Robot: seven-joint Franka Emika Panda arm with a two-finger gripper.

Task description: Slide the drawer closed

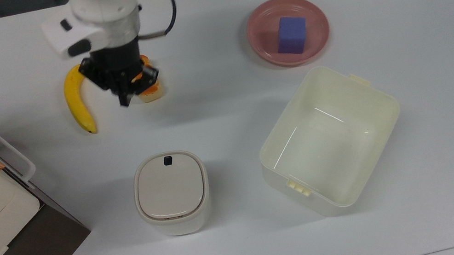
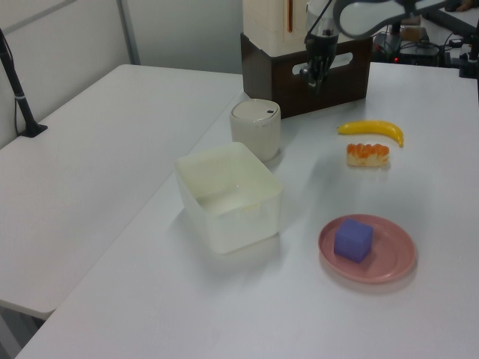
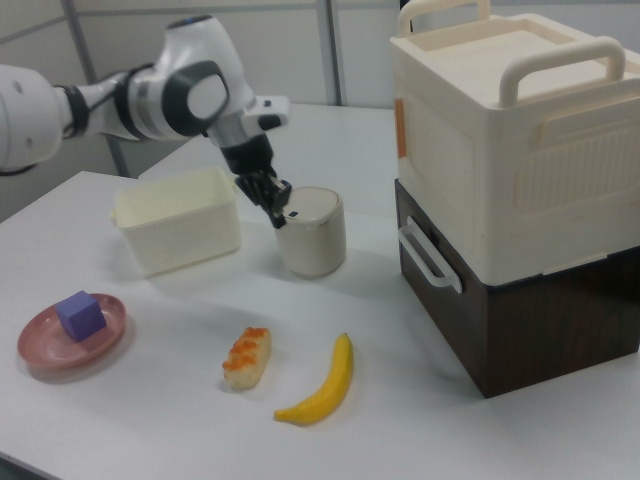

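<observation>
In the right view, the banana and the bread roll lie nearest on the tabletop, with the pink plate carrying the purple cube at the right view's left. The drawer sits at the right view's right, its front flush with the dark brown cabinet and its white handle facing the open tabletop. The gripper hangs in the air well apart from that handle, to the right view's left, grasping nothing; the fingers are nearly pressed together. Behind it stand the small lidded bin and the cream tub.
</observation>
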